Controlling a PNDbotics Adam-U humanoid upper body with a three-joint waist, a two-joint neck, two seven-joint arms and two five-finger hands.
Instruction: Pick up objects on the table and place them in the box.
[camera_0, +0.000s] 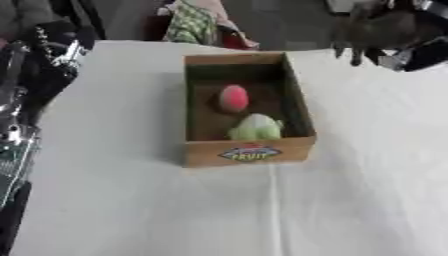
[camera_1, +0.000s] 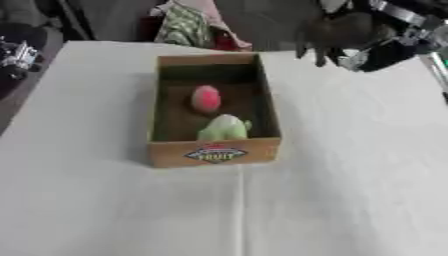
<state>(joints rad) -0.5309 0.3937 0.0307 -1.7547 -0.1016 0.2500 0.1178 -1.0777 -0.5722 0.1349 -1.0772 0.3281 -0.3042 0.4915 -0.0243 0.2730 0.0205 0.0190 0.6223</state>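
Note:
A brown cardboard box (camera_0: 248, 154) with a "FRUIT" label on its front wall stands in the middle of the white table. Inside it lie a pink-red rounded object (camera_0: 233, 97) towards the middle and a pale green object (camera_0: 255, 127) against the front wall. My right hand (camera_1: 337, 32) hangs blurred above the table's far right, beyond the box's back right corner. Its fingers (camera_1: 319, 55) hold a dark brown soft toy. My left arm (camera_0: 35, 65) runs along the left edge, well away from the box; its hand is hard to make out.
The white tablecloth (camera_0: 131, 210) has a crease running from the box to the front edge. Beyond the far edge sit a green checked cloth (camera_0: 191, 22) and something red. Dark equipment lies off the table's left side.

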